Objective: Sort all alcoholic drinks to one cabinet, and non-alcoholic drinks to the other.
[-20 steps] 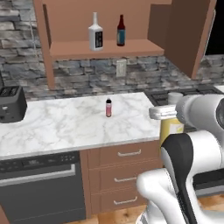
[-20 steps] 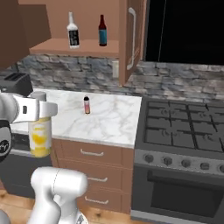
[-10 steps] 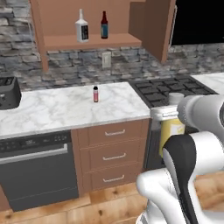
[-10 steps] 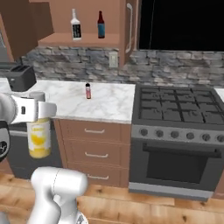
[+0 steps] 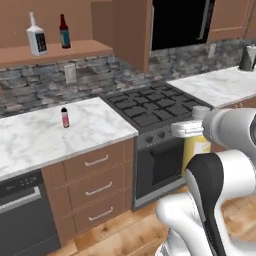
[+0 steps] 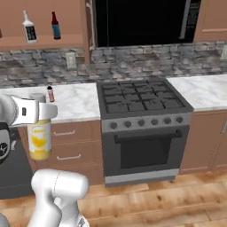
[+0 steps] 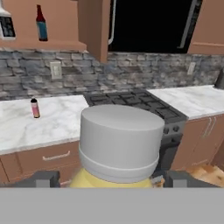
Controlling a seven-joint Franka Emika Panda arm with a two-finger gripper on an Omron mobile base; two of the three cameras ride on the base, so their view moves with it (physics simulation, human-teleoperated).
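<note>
Gripper [image 7: 112,179] fingers clamp the stout yellow juice bottle with pale grey cap [image 7: 119,142], probably firmly. Carry it upright, steady, toward the cabinet at two o'clock, away from the alcohol shelf.

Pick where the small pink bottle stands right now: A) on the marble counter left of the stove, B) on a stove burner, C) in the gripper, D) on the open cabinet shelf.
A: the small pink bottle stands upright on the marble counter, left of the stove.

Yellow juice bottle [image 6: 39,141] with pale grey cap — white-grey marbled counter [image 5: 35,140].
</note>
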